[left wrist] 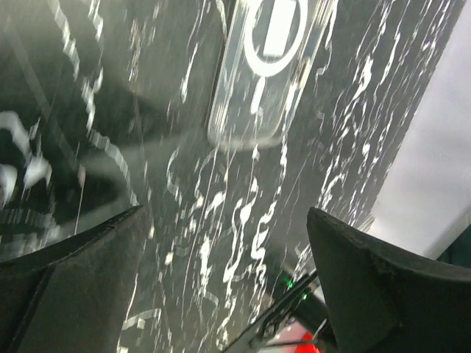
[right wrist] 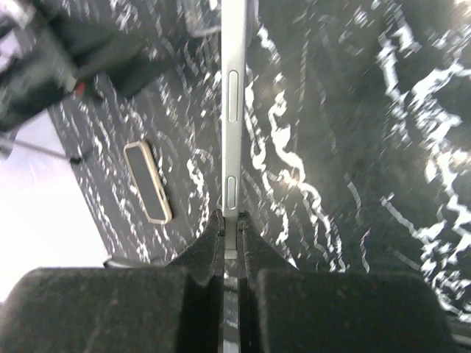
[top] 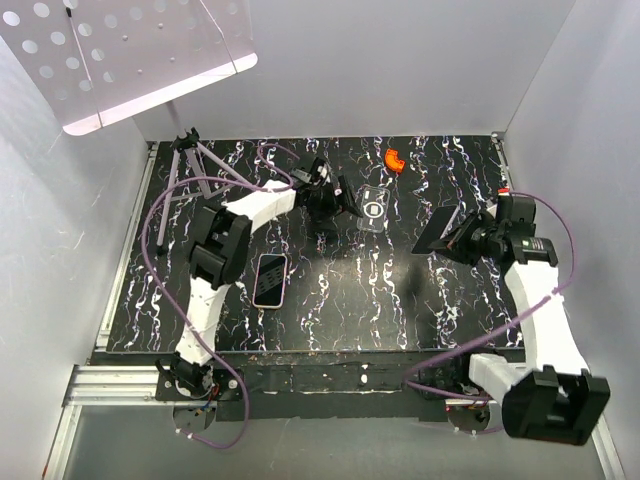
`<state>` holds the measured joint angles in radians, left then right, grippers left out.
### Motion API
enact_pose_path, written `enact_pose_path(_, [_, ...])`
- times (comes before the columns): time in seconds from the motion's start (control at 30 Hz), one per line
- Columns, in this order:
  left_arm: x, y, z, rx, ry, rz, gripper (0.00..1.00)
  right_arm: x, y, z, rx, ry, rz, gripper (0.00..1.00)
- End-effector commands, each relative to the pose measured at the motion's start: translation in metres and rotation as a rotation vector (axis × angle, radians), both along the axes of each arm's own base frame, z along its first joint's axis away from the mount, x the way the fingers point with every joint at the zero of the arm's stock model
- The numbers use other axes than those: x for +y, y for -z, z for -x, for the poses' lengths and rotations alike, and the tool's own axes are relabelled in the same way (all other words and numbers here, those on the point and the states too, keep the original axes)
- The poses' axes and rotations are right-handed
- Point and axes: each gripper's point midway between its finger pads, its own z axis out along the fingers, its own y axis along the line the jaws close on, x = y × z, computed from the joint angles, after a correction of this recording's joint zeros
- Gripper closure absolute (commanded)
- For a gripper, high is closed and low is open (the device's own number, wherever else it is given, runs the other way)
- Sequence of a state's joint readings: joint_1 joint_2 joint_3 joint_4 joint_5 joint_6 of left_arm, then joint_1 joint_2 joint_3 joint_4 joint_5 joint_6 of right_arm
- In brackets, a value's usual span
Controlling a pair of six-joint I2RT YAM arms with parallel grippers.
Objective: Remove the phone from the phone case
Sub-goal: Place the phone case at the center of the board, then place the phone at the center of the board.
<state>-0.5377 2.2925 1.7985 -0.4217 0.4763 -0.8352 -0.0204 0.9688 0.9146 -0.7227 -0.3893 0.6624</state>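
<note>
The phone [right wrist: 234, 110] is clamped edge-on in the right gripper [right wrist: 232, 220], its long axis pointing straight ahead from it, while the empty phone case [left wrist: 265, 66] lies flat on the counter [top: 350, 300] just ahead of the released left gripper [left wrist: 224, 228], the nearer one.

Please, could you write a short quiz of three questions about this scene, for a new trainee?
1. True or false: the right gripper is shut on the edge of the phone.
2. Where is the clear phone case relative to the open left gripper?
A) clamped in it
B) lying on the table just ahead of it
C) wrapped around the held phone
3. Fill in: the second phone lies flat beside the ___ arm.

Key: 1 true; 2 B; 3 left.
</note>
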Motion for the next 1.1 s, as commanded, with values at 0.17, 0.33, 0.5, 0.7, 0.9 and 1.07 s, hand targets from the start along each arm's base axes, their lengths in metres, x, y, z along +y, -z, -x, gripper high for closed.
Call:
enact_pose_path(0.17, [0.062, -0.125, 0.100, -0.189, 0.081, 0.024, 0.05, -0.060, 0.015, -0.107, -0.098, -0.003, 0.046, 0.99])
enact_pose_path(0.33, [0.102, -0.149, 0.181, -0.303, 0.192, 0.071, 0.02, -0.081, 0.032, -0.143, -0.103, -0.077, 0.013, 0.99])
enact_pose_path(0.5, [0.138, -0.142, 0.235, -0.346, 0.225, 0.041, 0.02, -0.089, 0.045, -0.174, -0.103, -0.151, -0.046, 0.99])
enact_pose_path(0.7, [0.166, -0.124, 0.253, -0.364, 0.194, -0.051, 0.02, -0.084, 0.070, -0.186, -0.097, -0.266, -0.138, 0.99])
enact_pose_path(0.9, [0.174, -0.118, 0.245, -0.353, 0.170, -0.127, 0.02, -0.089, 0.099, -0.182, -0.024, -0.254, -0.160, 0.99])
enact_pose_path(1.07, [0.174, -0.116, 0.237, -0.338, 0.161, -0.157, 0.02, -0.099, 0.121, -0.173, 0.044, -0.229, -0.095, 0.91])
